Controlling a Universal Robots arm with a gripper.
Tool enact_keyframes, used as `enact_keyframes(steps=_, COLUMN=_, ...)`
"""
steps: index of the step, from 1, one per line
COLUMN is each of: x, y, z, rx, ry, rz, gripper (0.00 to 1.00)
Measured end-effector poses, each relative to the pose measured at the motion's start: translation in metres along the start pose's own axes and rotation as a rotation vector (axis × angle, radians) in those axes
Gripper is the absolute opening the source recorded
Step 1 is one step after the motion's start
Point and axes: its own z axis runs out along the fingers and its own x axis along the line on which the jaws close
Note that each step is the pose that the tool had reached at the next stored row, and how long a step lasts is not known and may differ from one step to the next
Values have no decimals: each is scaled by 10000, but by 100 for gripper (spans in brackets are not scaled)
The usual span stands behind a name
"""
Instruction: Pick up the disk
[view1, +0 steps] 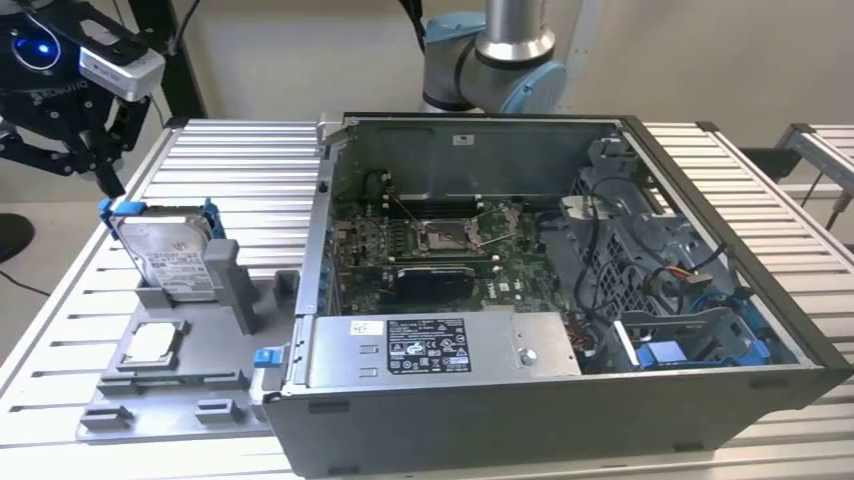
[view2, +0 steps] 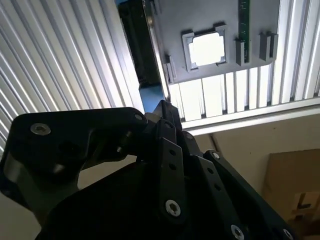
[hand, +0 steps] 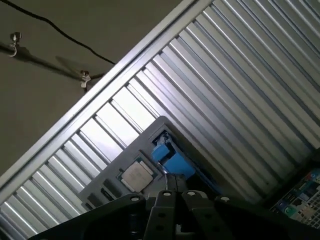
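The disk (view1: 174, 252) stands on edge in a slot of the grey holder plate (view1: 187, 392) at the exterior view's left, silver with a white label and a blue bracket around it. My gripper (view1: 110, 185) hangs just above the disk's upper far corner, fingertips pressed together and nothing between them. In the first wrist view the fingertips (hand: 167, 196) meet right at the blue bracket of the disk (hand: 172, 160). The second wrist view has the gripper (view2: 162, 106) over a blue edge, with the holder plate (view2: 200, 17) beyond.
A small square chip (view1: 150, 343) lies in a tray on the holder plate, also seen as the chip (view2: 207, 49) and the chip (hand: 136, 176). An open computer case (view1: 534, 400) stands close beside the holder. The ribbed table (view1: 227, 160) ends near the disk.
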Motion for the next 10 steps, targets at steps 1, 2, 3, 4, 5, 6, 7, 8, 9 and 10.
enact_keyframes(steps=1, x=0, y=0, z=0, rx=-1, ry=5, rz=-135, gripper=0)
enact_keyframes(steps=2, x=0, y=0, z=0, rx=-3, ry=10, rz=-271, gripper=0)
enact_keyframes(steps=3, x=0, y=0, z=0, rx=-3, ry=15, rz=-406, gripper=0)
enact_keyframes(steps=4, x=0, y=0, z=0, rx=-3, ry=22, rz=-547, gripper=0)
enact_keyframes(steps=5, x=0, y=0, z=0, rx=-4, ry=28, rz=-687, gripper=0)
enact_keyframes(steps=6, x=0, y=0, z=0, rx=-5, ry=35, rz=-831, gripper=0)
enact_keyframes(steps=7, x=0, y=0, z=0, rx=-6, ry=40, rz=-969, gripper=0)
enact_keyframes(steps=8, x=0, y=0, z=0, rx=-8, ry=45, rz=-1102, gripper=0)
enact_keyframes(steps=9, x=0, y=0, z=0, rx=-9, ry=50, rz=-1229, gripper=0)
enact_keyframes(steps=10, x=0, y=0, z=0, rx=-10, ry=55, rz=-1357, gripper=0)
